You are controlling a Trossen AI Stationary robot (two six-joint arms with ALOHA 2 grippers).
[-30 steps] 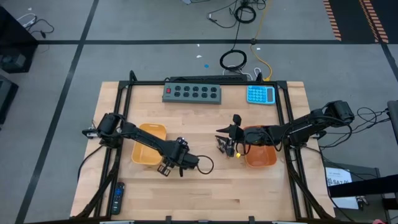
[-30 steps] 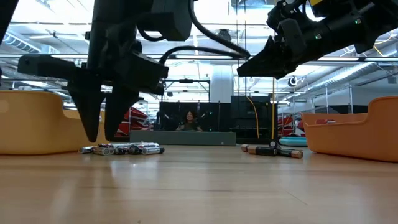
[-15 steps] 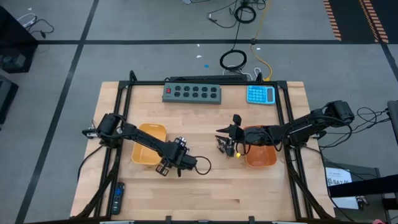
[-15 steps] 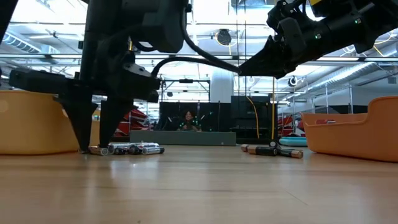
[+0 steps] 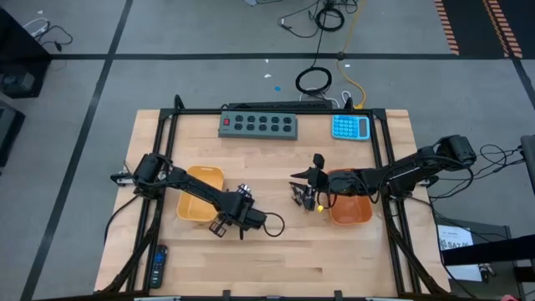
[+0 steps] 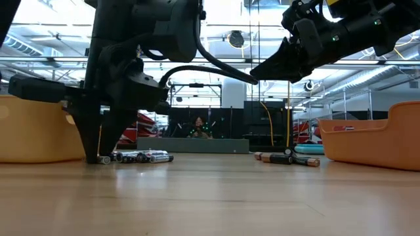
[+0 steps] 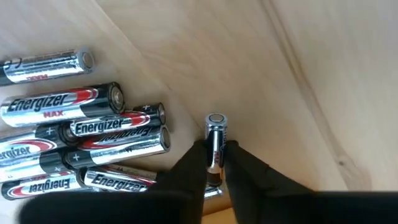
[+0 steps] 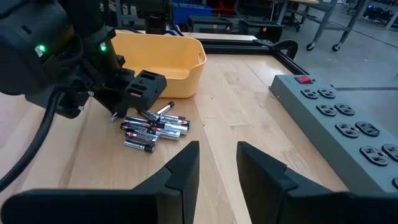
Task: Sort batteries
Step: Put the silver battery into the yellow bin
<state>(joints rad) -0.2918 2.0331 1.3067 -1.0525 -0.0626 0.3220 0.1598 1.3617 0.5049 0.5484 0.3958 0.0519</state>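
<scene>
The left gripper (image 7: 216,163) has its jaws drawn in tight on a single thin battery (image 7: 214,140), pinching it at mid-length at the bottom centre of the left wrist view; the battery's silver end pokes out beyond the fingertips (image 7: 194,163) and it lies on the wooden surface (image 7: 298,74). Just beside it, at the left of that frame, a cluster of batteries (image 7: 93,140) lies side by side, touching one another.

The low view shows what the wrist view cannot: the left jaws reach right down to the surface at the lower left, at the end of that row of batteries, with a yellow tray (image 6: 33,128) behind. It also shows a second heap of batteries (image 6: 285,158) right of centre, near an orange tray (image 6: 374,141).

The right gripper (image 8: 217,163) hangs above the surface with its jaws parted and nothing between them. In the high view it sits right of centre, over the second heap.
</scene>
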